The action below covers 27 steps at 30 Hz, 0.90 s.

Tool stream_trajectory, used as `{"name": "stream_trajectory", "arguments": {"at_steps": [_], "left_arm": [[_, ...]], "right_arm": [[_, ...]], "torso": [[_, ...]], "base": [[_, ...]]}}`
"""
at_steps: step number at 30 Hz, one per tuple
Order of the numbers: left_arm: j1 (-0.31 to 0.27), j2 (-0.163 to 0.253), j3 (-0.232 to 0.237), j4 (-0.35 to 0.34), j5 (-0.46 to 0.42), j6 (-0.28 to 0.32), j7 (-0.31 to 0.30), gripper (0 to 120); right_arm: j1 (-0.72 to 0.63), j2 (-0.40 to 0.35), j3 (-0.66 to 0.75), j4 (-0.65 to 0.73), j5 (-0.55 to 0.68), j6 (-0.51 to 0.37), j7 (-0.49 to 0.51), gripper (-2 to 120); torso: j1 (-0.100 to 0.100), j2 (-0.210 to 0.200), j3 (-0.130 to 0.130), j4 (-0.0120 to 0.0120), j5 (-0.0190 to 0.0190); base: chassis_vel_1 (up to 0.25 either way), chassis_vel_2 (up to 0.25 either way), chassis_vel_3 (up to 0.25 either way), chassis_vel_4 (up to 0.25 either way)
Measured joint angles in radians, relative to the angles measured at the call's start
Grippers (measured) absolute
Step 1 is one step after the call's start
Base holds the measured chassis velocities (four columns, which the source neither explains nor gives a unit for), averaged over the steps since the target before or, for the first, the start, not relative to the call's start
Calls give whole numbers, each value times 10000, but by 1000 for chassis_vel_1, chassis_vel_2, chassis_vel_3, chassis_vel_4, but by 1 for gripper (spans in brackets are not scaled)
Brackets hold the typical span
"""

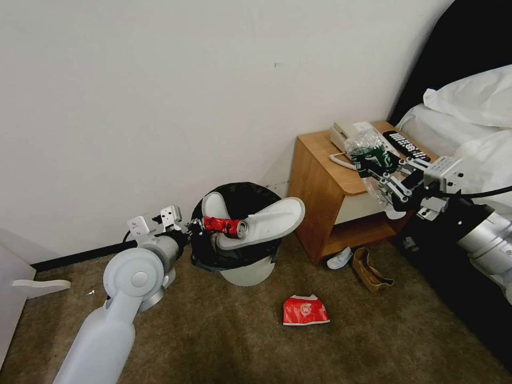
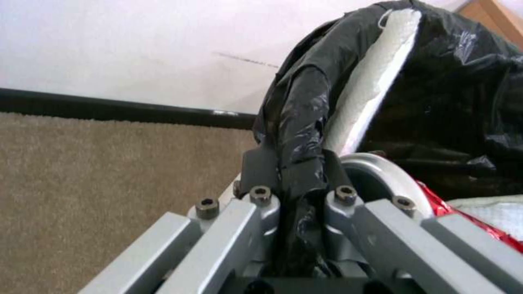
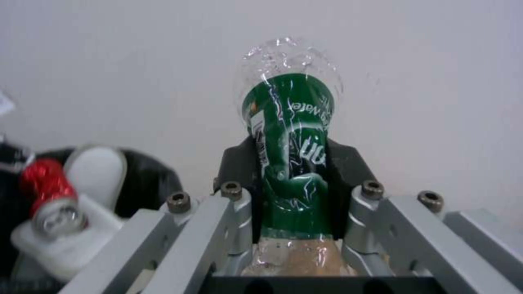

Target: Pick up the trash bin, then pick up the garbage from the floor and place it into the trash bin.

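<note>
Left gripper clamped on black-bag rim of small round white plastic trash bin, at bin's left side; bin tilted, near wall. Inside bin: two white slippers sticking out, crushed red can lying across them.

Right gripper raised at right, in front of wooden nightstand, fingers closed on clear plastic bottle with green label.

On beige-brown carpet floor: flattened red paper cup near centre, brown paper bag and crumpled white tissue by nightstand foot.

Bright even room light, soft shadows by wall, wide-angle edge bend, wrist views blurry w/ soft foreground
</note>
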Motion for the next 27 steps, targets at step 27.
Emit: {"name": "stream_trajectory", "arguments": {"at_steps": [27], "left_arm": [[-564,93,29,37,-196,-39,-28,4]], "right_arm": [[-268,-379,-702,-882,-525,-17,-570,19]], "torso": [[0,0,0,0,0]], "base": [[0,0,0,0]]}}
